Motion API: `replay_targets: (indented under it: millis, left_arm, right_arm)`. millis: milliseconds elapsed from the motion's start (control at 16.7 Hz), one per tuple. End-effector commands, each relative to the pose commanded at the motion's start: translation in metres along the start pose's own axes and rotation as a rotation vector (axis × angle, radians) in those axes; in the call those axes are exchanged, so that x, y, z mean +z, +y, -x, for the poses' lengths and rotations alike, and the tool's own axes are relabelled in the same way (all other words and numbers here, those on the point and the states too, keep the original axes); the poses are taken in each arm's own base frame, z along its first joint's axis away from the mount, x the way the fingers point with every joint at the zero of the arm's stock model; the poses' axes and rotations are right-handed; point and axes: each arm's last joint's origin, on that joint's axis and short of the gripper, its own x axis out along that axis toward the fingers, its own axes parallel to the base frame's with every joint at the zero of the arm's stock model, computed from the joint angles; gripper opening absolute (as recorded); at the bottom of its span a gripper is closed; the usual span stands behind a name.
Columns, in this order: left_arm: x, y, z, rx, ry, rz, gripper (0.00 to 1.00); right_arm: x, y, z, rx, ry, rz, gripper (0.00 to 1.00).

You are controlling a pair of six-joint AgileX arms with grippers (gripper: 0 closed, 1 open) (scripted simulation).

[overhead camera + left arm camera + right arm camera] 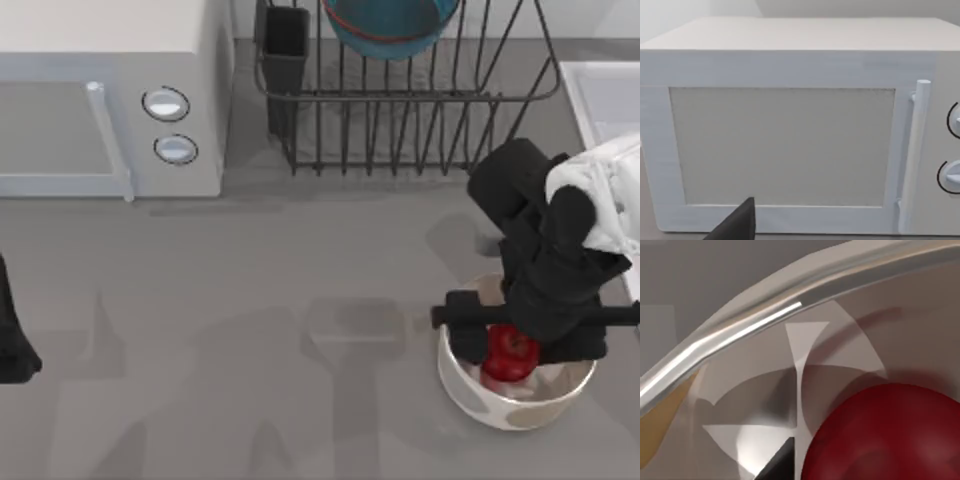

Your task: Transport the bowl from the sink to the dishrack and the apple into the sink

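The teal-blue bowl (pixel 388 25) stands tilted in the dark wire dishrack (pixel 400 130) at the back of the table. The red apple (pixel 512 352) lies inside a white spotted bowl (pixel 515 412) at the front right. My right gripper (pixel 520 332) reaches down into that bowl and is shut on the apple. Up close in the right wrist view, a black fingertip (pixel 782 460) rests against the side of the apple (pixel 890 435), below the white bowl's rim (pixel 740 340). The pale sink (pixel 605 100) lies at the right edge. My left gripper (pixel 12 345) is parked at the left edge.
A white microwave (pixel 100 90) fills the back left corner, and its door (pixel 790 145) faces the left wrist camera. A black utensil cup (pixel 286 50) hangs on the rack's left corner. Bare grey tabletop (pixel 260 320) stretches between the two arms.
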Motion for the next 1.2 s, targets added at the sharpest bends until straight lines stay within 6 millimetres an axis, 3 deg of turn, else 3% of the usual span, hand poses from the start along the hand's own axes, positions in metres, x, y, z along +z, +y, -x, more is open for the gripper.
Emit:
replay_targets:
  millis: [420,480,720,1080,1200]
  left_arm:
    - [0.0,0.0,0.0,0.0,0.0,0.0,1.0]
    - [0.0,0.0,0.0,0.0,0.0,0.0,1.0]
    - [0.0,0.0,0.0,0.0,0.0,0.0,1.0]
    - [0.0,0.0,0.0,0.0,0.0,0.0,1.0]
    - [0.0,0.0,0.0,0.0,0.0,0.0,1.0]
  right_arm:
    - [0.0,0.0,0.0,0.0,0.0,0.0,0.0]
    - [0.004,0.002,0.016,0.022,-0.046,0.004,0.0]
    - [0.008,0.005,0.034,0.024,-0.047,0.0,0.0]
    - [0.006,0.004,0.101,0.016,-0.037,0.004,0.0]
    - [0.005,0.003,0.114,0.021,-0.045,0.004,0.0]
